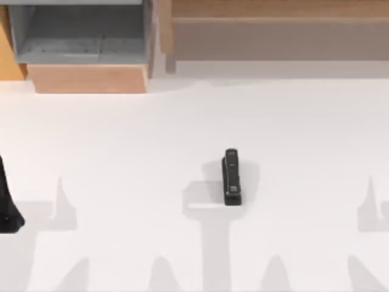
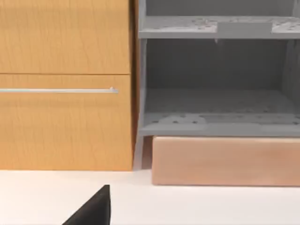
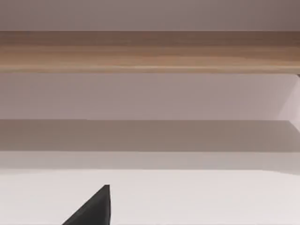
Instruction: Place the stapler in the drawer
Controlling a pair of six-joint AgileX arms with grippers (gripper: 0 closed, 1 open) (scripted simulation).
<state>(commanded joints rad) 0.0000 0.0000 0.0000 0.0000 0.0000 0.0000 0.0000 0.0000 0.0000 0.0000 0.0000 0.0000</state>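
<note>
white table (image 1: 121, 152), brown wooden ledge (image 1: 273, 9), cabinet (image 2: 65, 47)

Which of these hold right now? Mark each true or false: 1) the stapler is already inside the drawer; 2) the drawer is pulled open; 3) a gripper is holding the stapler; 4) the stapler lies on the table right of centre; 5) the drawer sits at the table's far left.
1) False: the stapler lies on the white table, well away from the drawer.
2) True: its grey inside is exposed behind the tan front panel.
3) False: nothing touches the stapler; the left arm sits at the table's left edge.
4) True.
5) True: beside it, to the right, runs a long wooden ledge.
</note>
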